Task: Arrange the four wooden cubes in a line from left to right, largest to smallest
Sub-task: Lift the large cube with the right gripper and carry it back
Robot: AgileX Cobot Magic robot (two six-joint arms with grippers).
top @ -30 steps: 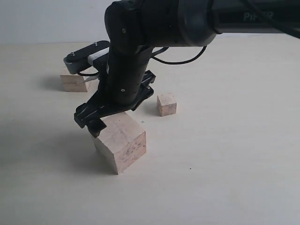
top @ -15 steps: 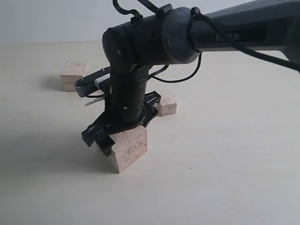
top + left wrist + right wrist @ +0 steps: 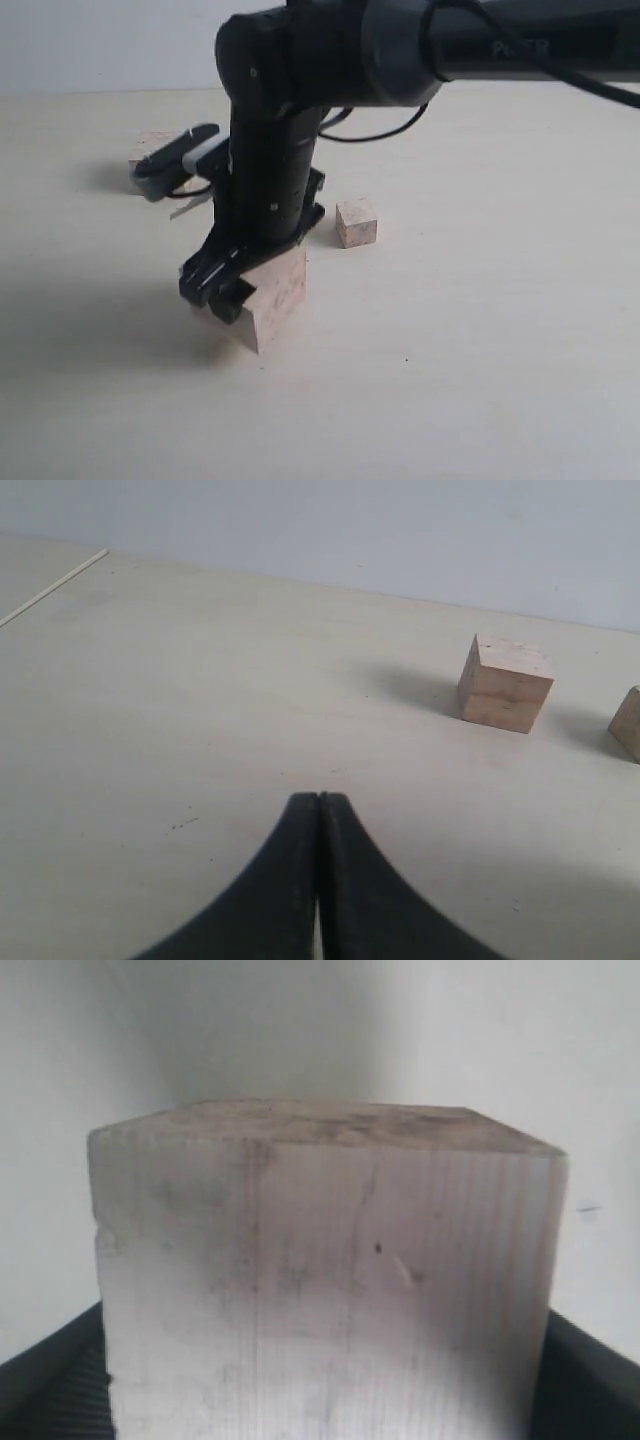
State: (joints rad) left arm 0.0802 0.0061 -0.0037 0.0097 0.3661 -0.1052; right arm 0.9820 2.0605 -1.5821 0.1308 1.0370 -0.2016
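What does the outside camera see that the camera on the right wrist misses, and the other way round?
Only the exterior view shows the black arm, a small cube lying apart, and another cube half hidden behind the arm. Only the right wrist view shows the grain and dark specks on the largest cube. Both show that cube between the fingers of the right gripper.

The pale beige matte table (image 3: 500,350) carries plain wood blocks: a large pale wooden cube (image 3: 278,295) at lower centre, a small pale wooden cube (image 3: 356,222) mid-frame, and a partly hidden wooden cube (image 3: 146,143) upper left.
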